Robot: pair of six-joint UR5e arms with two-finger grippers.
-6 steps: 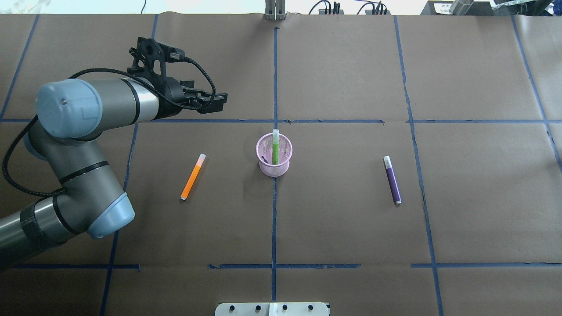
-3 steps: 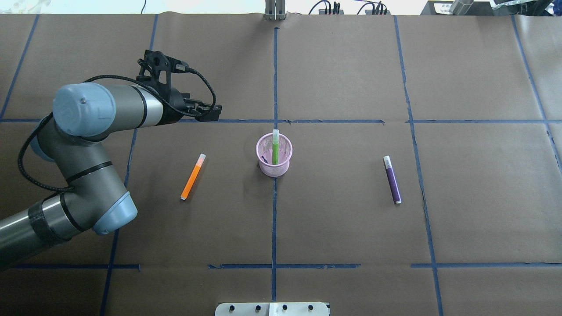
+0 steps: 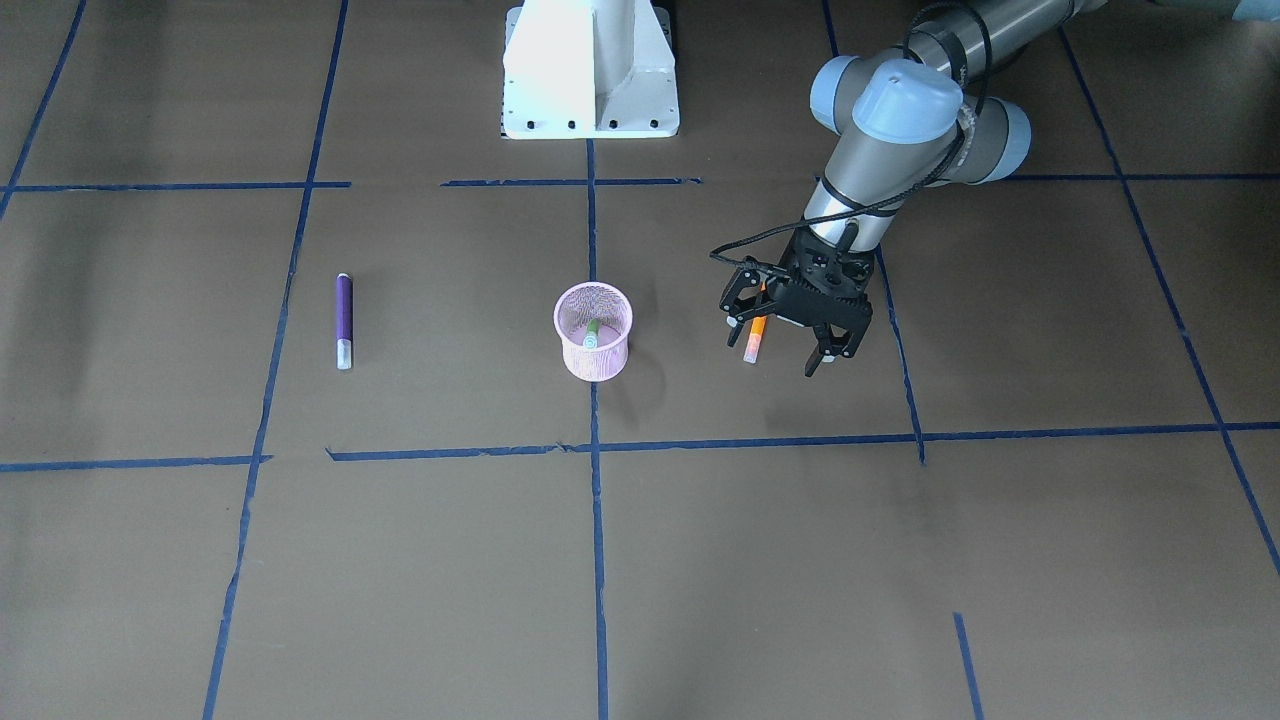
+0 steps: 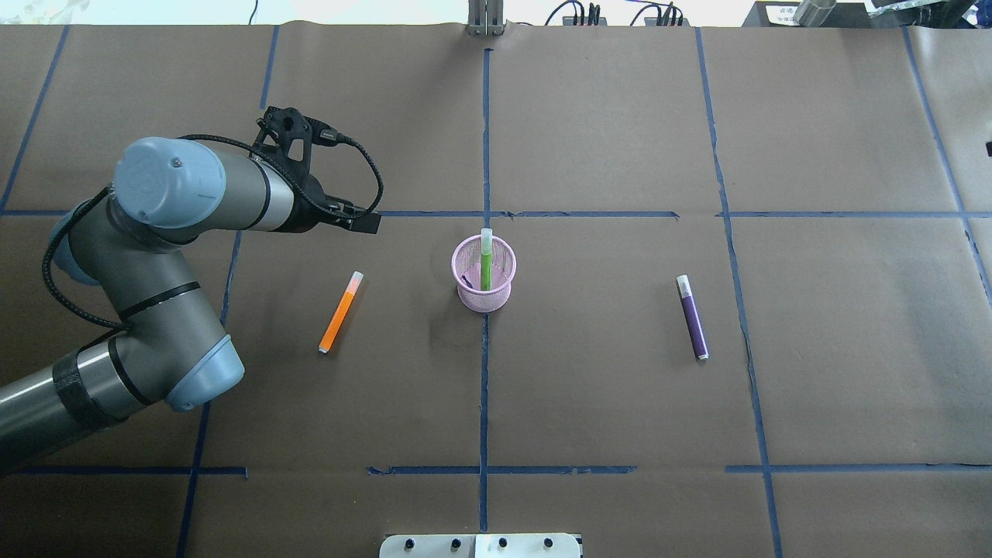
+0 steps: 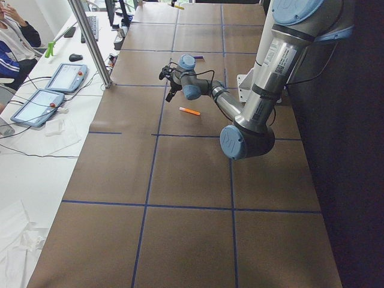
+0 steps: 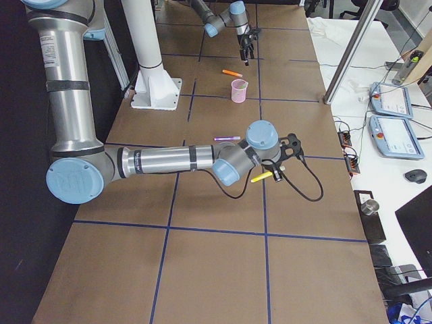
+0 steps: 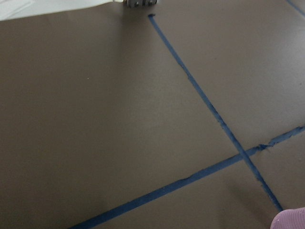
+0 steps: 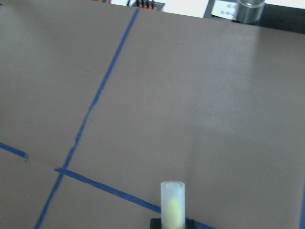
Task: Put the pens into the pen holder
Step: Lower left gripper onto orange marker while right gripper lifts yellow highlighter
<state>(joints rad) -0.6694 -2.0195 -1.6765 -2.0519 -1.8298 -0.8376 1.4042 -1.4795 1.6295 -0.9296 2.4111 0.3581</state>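
Note:
The pink mesh pen holder (image 4: 496,293) stands at the table's middle with a green pen (image 4: 486,267) upright in it; it also shows in the front view (image 3: 597,362). An orange pen (image 4: 341,312) lies to its left and a purple pen (image 4: 692,316) to its right. My left gripper (image 3: 780,348) is open and empty, hovering just beyond the orange pen's far end, pointing down. My right gripper is off the overhead view; the right wrist view shows it shut on a yellow pen (image 8: 172,202), held above the table near the far right (image 6: 262,177).
Blue tape lines (image 4: 484,387) cross the brown paper table cover. The white robot base (image 3: 590,70) stands at the robot's side. Tablets and cables (image 6: 388,101) lie off the table's far edge. A metal post (image 6: 347,54) stands there too.
My left arm has swung back toward the robot's side; its gripper has tilted downward and moved closer to the orange pen. The pens and the holder have not moved.

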